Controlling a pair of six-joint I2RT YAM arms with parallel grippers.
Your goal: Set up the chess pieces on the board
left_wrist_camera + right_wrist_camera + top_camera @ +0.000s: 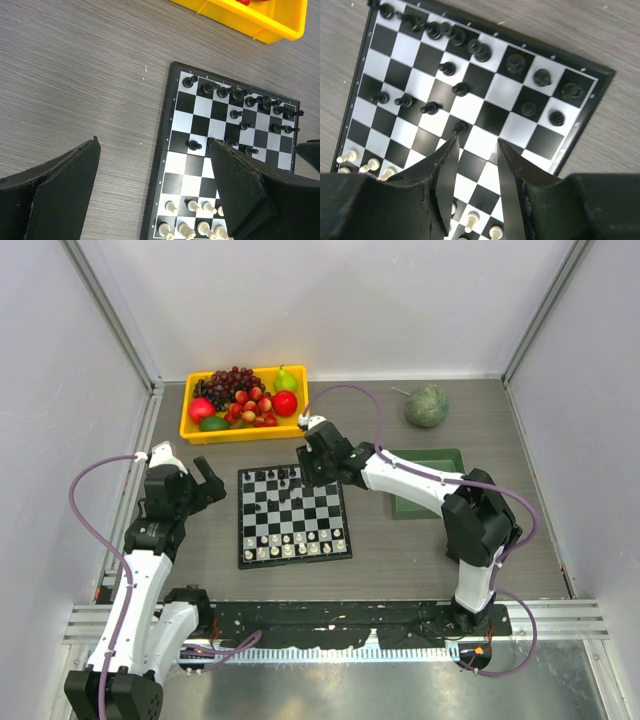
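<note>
The bench (400, 550) is a grey wood-grain surface, enclosed on three sides by plain white panels. A metal rail runs along its near edge.

The board (310, 515) lies flat at the centre of the bench, between the two arms. The white chess pieces (295, 540) stand in its two near rows. The black chess pieces (268, 478) occupy the far half, most along the back row and several loose on squares further in.

A yellow tray (188, 423) of fruit sits just beyond the board. A green tray (442, 462) lies to the right of the board, and a round green fruit (427, 406) lies further back.

The right arm passes over the middle of the green tray. The right gripper (300, 472) hangs over the board's far right part and hides some squares from the top camera. Its fingers stand narrowly apart with nothing between them.

The left gripper (212, 480) is just off the board's left edge, its fingers spread wide and holding nothing.
</note>
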